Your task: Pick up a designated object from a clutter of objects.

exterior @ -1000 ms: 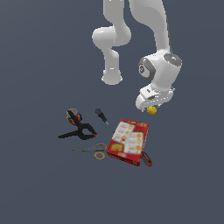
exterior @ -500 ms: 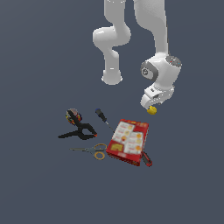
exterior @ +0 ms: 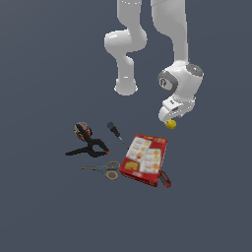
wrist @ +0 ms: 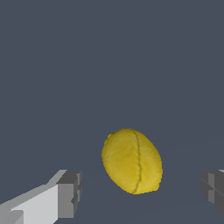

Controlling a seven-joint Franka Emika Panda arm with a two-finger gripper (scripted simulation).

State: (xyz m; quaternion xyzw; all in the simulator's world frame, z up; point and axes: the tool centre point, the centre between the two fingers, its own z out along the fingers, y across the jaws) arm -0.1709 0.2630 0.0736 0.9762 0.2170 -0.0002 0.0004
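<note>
We see the white Panda arm (exterior: 178, 44) as the biggest thing in the exterior view, bent over the dark grey bench (exterior: 49, 216) with its wrist pointing down. Next in size is the red cracker box (exterior: 144, 160), lying flat on the bench below the wrist and a little toward the exterior view's left. Toward that same side of the box lie the black clamp (exterior: 88, 148) and, nearer the camera, the yellow-handled scissors (exterior: 104, 170). Just beyond the clamp sits the round black-orange item (exterior: 82, 131), and the dark screwdriver (exterior: 116, 132) lies between it and the box. The small red-black marker (exterior: 164, 178) rests against the box's near corner, on the exterior view's right.

Our gripper (wrist: 140, 194) is spread wide: in the wrist view the two grey fingers (wrist: 69, 194) stand well apart, and neither touches the fruit. The yellow lemon (wrist: 131, 160) lies between them with a gap on each side. In the exterior view it shows just under the wrist, apart from the clutter and beyond the box's far right corner.
</note>
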